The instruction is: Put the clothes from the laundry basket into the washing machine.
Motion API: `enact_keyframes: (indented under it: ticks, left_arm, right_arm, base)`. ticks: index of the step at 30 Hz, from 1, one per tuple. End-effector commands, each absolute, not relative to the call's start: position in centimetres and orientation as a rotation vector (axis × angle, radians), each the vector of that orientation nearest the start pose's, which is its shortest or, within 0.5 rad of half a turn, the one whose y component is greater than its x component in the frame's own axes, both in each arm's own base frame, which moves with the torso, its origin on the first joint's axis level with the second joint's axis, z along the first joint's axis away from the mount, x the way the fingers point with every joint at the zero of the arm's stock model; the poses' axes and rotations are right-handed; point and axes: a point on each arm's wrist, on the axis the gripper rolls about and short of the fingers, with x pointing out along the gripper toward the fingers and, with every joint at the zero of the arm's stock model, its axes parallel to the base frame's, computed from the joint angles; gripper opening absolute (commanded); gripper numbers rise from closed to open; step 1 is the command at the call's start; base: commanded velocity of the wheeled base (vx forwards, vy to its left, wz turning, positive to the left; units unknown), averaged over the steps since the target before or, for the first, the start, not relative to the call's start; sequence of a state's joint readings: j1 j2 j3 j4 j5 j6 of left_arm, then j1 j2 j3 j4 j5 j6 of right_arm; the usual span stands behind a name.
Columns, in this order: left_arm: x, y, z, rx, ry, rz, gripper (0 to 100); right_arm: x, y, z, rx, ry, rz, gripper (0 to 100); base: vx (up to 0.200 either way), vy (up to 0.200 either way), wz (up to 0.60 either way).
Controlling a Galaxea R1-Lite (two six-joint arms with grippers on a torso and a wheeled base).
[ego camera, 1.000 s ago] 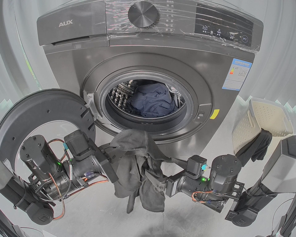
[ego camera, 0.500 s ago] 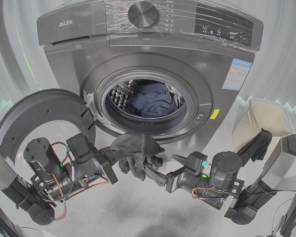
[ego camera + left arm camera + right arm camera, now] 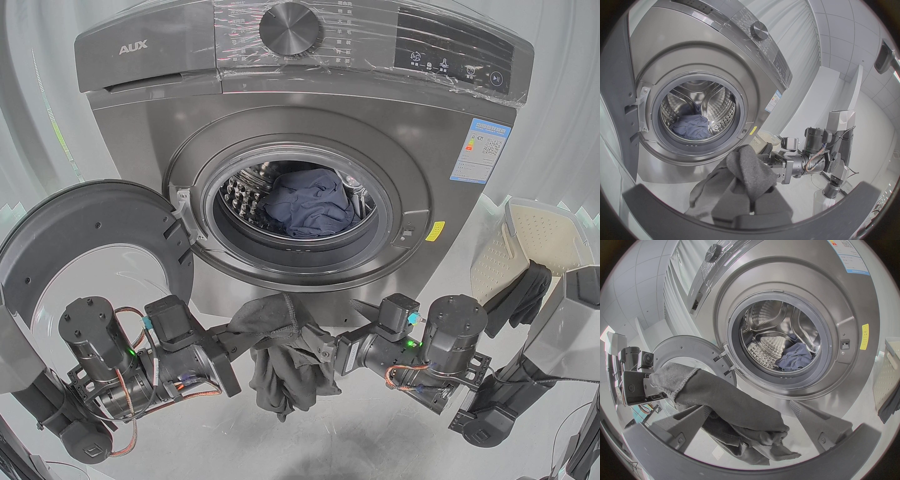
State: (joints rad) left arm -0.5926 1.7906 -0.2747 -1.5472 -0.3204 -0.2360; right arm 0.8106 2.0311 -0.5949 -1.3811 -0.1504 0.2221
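The washing machine (image 3: 300, 119) stands with its round door (image 3: 87, 225) swung wide open toward the robot's left. Inside the drum (image 3: 242, 194) a blue garment (image 3: 309, 203) lies crumpled against the lower back wall.

Below the drum opening, in front of the machine's lower panel, the two arms meet over the floor (image 3: 375, 437). Between them hangs a grey garment (image 3: 284, 350), outside the drum and below its rim. The left pincer (image 3: 247, 331) is clamped on one bunched edge of this garment; in the left wrist view the cloth rises in a fold from between its two closed-in fingers. The right pincer (image 3: 330, 324) stands spread apart, gripping nothing. One of its fingers (image 3: 818, 424) is bare and points toward the machine, while the other is at the garment, part of which lies between the two. The rest of the cloth hangs down in loose folds, clear of the floor.

On the robot's right, beside the machine, the pale laundry basket (image 3: 550, 237) is tipped toward the robot. A dark garment (image 3: 522, 297) hangs over its near rim, well apart from both pincers.
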Motion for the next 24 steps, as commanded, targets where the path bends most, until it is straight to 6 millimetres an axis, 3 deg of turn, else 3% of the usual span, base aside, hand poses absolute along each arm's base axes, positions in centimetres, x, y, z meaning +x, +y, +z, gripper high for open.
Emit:
enact_keyframes:
  ticks: [1,10,15,24]
  left_arm:
    - [20.5,-14.6,12.4,-0.223,0.084,-0.911,0]
    - [19.5,-14.2,11.3,-0.208,0.148,-0.939,0]
    - [18.4,-13.7,10.7,-0.162,0.175,-1.021,0]
    - [18.9,-13.7,12.3,-0.174,0.097,-1.043,0]
  right_arm:
    - [23.4,24.0,9.8,0.186,0.127,0.647,100]
    - [25.7,23.5,10.8,0.214,0.069,0.566,100]
    - [25.9,23.5,10.5,0.212,0.075,0.559,100]
    - [26.2,23.6,9.6,0.201,0.100,0.551,100]
  base:
    - [0.000,0.000,0.00]
    - [0.000,0.000,0.00]
    - [0.000,0.000,0.00]
    - [0.000,0.000,0.00]
